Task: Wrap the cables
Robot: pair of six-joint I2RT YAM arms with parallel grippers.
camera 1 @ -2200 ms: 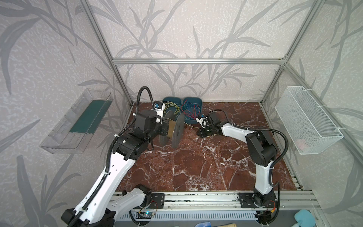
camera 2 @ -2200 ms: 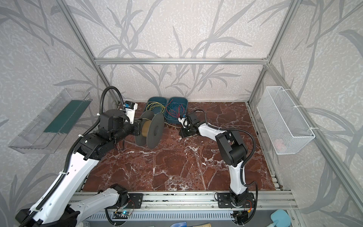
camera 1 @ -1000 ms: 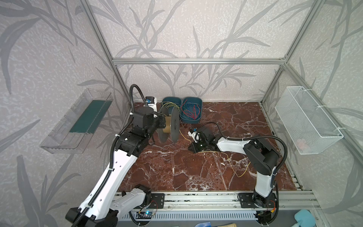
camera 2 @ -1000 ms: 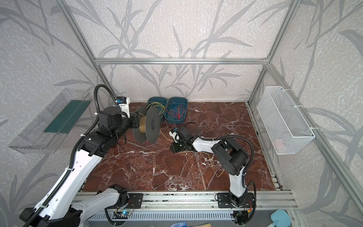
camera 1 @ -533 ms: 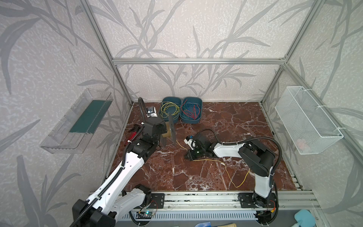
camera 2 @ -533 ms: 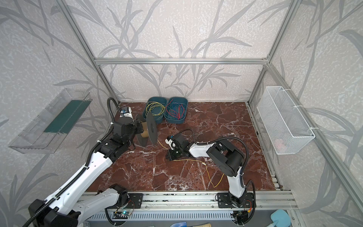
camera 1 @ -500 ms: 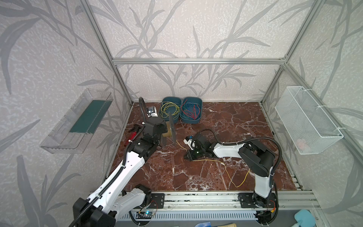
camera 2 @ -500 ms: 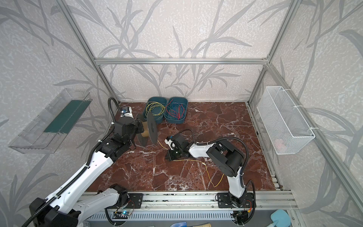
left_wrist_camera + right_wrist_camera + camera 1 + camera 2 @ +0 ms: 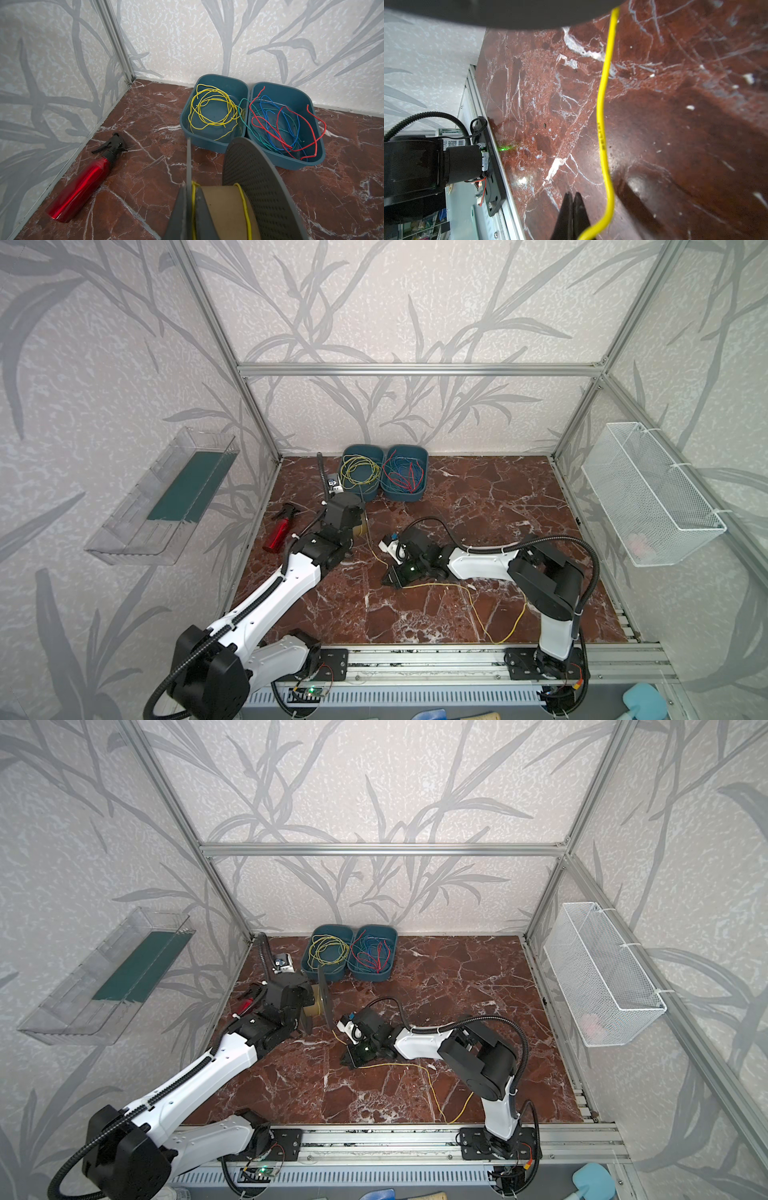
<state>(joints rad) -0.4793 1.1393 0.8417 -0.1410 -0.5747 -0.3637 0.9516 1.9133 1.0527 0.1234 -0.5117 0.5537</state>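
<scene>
Marble tabletop (image 9: 478,510) bears the yellow cable (image 9: 469,593), running from the spool (image 9: 247,178), whose flange the left gripper (image 9: 189,193) pinches, past the right gripper (image 9: 572,199), fingers pressed together, toward the front edge.

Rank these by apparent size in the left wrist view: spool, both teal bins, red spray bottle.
1. spool: largest, though it is nearest the camera and cut off by the frame.
2. teal bin holding yellow cables and teal bin holding red and blue wires: alike, not ranked.
3. red spray bottle: smallest.
</scene>
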